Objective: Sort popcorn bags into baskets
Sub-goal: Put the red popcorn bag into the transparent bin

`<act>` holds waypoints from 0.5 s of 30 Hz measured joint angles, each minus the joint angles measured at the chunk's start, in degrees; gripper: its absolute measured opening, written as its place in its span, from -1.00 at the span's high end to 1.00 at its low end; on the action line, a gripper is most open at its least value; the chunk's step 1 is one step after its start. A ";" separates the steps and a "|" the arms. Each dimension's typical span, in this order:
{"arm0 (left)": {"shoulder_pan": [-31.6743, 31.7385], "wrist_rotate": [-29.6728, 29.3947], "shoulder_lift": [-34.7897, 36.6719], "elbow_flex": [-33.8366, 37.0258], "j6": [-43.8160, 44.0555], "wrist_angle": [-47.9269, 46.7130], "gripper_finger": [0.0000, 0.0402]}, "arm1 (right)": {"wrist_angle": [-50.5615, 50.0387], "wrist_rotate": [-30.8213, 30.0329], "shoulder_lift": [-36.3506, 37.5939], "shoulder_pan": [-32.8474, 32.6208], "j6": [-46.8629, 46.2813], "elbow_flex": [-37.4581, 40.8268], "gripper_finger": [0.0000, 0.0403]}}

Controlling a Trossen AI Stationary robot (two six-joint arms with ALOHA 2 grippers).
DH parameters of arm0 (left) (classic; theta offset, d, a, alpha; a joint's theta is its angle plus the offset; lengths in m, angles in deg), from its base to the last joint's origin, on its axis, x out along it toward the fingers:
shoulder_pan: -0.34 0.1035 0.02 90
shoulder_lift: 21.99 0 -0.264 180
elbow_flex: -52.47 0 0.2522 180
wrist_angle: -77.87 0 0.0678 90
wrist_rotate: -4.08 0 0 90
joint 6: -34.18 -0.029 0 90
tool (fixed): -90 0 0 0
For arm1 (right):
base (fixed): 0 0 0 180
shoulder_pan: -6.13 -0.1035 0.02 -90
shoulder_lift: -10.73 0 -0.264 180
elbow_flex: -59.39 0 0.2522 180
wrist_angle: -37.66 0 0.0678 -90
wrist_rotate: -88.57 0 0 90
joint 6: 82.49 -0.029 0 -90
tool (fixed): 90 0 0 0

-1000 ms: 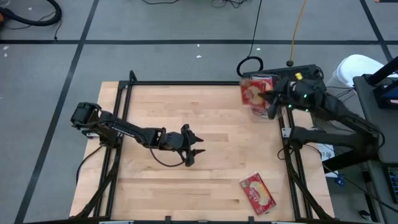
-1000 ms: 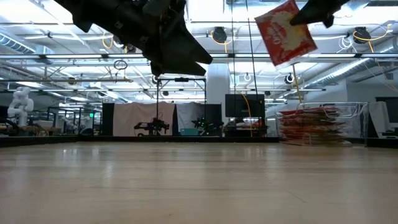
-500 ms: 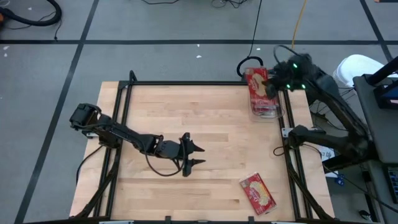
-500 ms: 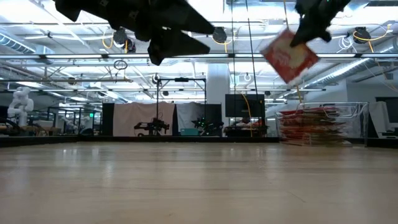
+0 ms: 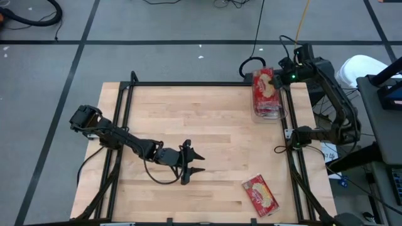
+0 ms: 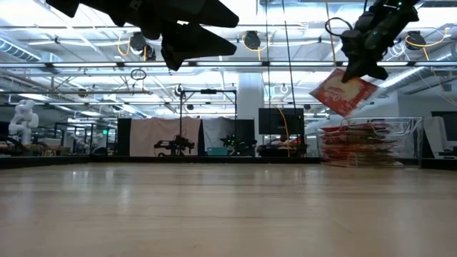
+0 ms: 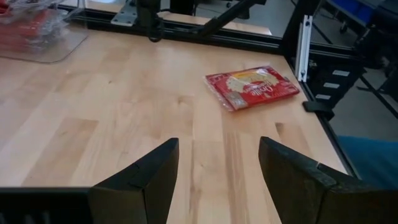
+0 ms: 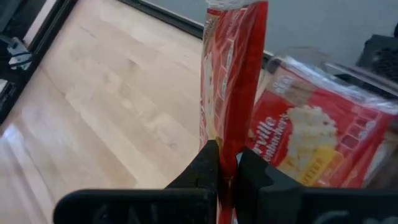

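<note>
Held packet: I have a flat, glossy red popcorn packet (image 8: 233, 74) with a cream oval picture, pinched edge-on.
Right gripper (image 8: 227, 163): my jaws are clenched on that packet's upper edge; it hangs in the air just above the tub.
Basket: a clear plastic rectangular tub (image 5: 270, 110) with rounded corners at the table's far right corner, stacked with more crinkled red packets (image 8: 311, 140).
Loose packet: another flat red popcorn bag (image 7: 252, 87) lies face-up near the table's near right edge.
Left gripper (image 7: 217, 171): my dark fingers stand released, hovering mid-table, the loose bag ahead, well apart.
Surface: pale, smooth wooden planks (image 5: 207, 125) in a black metal frame.
Room: grey carpeted floor, cables, bright ceiling lights.
</note>
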 joint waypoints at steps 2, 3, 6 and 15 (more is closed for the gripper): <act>-0.21 0.00 0.00 0.00 -0.17 0.02 -0.13 | -0.20 -0.01 0.05 -0.04 -0.11 0.00 0.96; -0.23 0.00 0.00 0.00 -0.17 0.02 -0.13 | -0.13 -0.49 -0.03 -0.19 -0.31 0.00 0.96; -0.23 0.00 0.00 0.00 -0.17 0.02 -0.13 | -0.14 -3.76 -0.02 -1.75 -0.96 0.00 0.96; -0.23 0.00 0.00 0.00 -0.23 0.02 -0.13 | 0.13 -8.73 -0.50 -3.78 -2.40 0.02 0.91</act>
